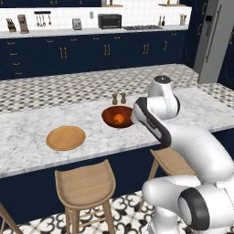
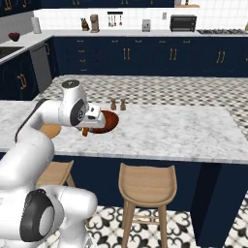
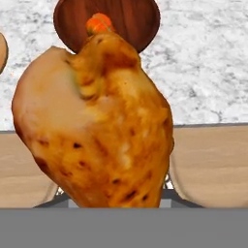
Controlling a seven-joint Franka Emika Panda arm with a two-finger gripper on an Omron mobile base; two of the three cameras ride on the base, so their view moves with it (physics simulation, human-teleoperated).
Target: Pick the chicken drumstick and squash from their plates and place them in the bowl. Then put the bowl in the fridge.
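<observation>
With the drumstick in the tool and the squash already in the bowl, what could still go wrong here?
1. The chicken drumstick hangs short of the bowl, over the counter edge and stools; released now, it would likely miss.
2. The squash occupies the bowl's middle, so the drumstick may land on it and roll.

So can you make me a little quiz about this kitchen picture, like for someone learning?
1. True or false: the squash already sits inside the bowl.
2. What food does the hand hold? A) chicken drumstick B) carrot C) bread
3. How many wooden stools stand in front of the counter in the right base view?

Key: 1 true; 2 A; 3 two.
</observation>
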